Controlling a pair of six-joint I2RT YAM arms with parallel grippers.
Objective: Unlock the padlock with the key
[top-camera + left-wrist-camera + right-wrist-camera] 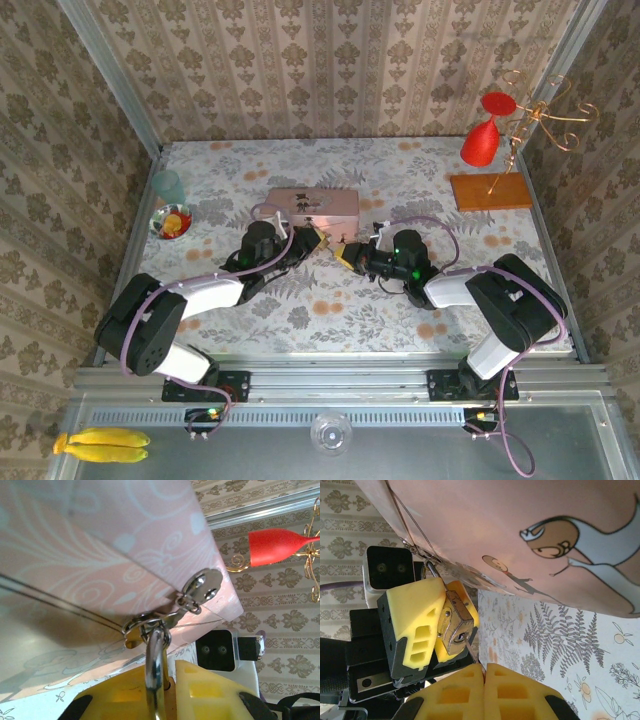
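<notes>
left hand clamped on small brass padlock, shackle through pink rectangular tin hasp | right hand pinched shut on thin silvery key, tip at keyhole

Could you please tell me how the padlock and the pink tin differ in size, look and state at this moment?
Size: the padlock is tiny; the pink tin is far larger. Look: the padlock is brass with a silvery shackle; the tin is pink with cartoon figures. State: the left claw clamps the padlock; the tin lies ungripped on the table. Shared: they join at the tin's clasp loop.
</notes>
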